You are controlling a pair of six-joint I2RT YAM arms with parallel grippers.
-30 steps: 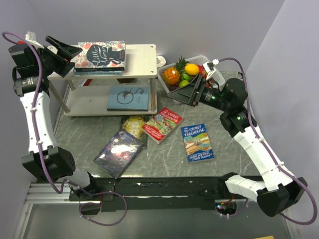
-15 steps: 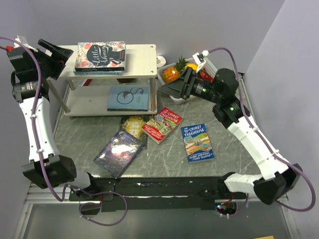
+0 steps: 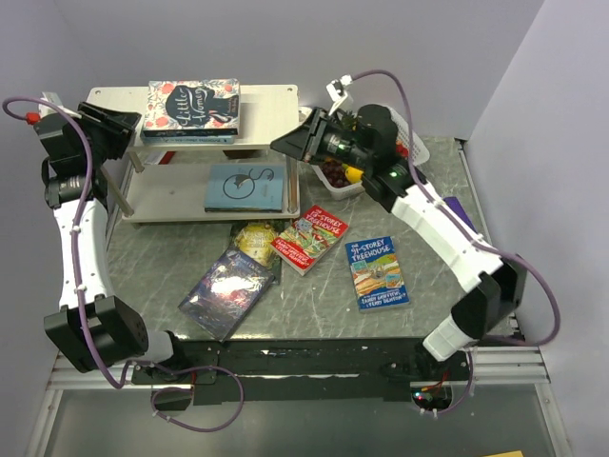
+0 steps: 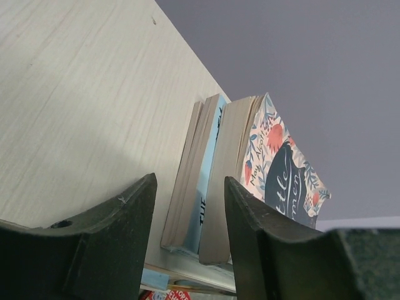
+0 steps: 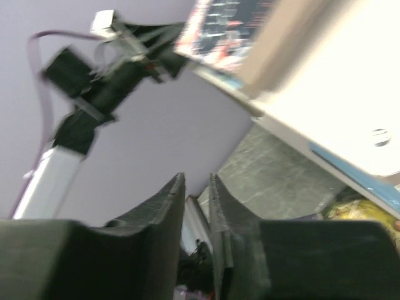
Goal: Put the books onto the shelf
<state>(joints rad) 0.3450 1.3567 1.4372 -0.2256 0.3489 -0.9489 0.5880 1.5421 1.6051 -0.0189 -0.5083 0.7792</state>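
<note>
Top external view: the shelf (image 3: 271, 105) stands at the back left, with the Little Women book (image 3: 193, 105) stacked on its top board and a pale blue book (image 3: 245, 187) on the lower tier. The galaxy book (image 3: 226, 290), green-gold book (image 3: 255, 240), red Treehouse book (image 3: 311, 238) and blue Treehouse book (image 3: 379, 271) lie on the table (image 3: 314, 295) in front. The left gripper (image 3: 122, 124) hovers at the shelf's left end, the right gripper (image 3: 285, 143) at its right end. Left wrist view: jaws apart and empty over the top board, facing the Little Women book. Right wrist view: blurred, jaws a narrow slit apart, gripping nothing.
</note>
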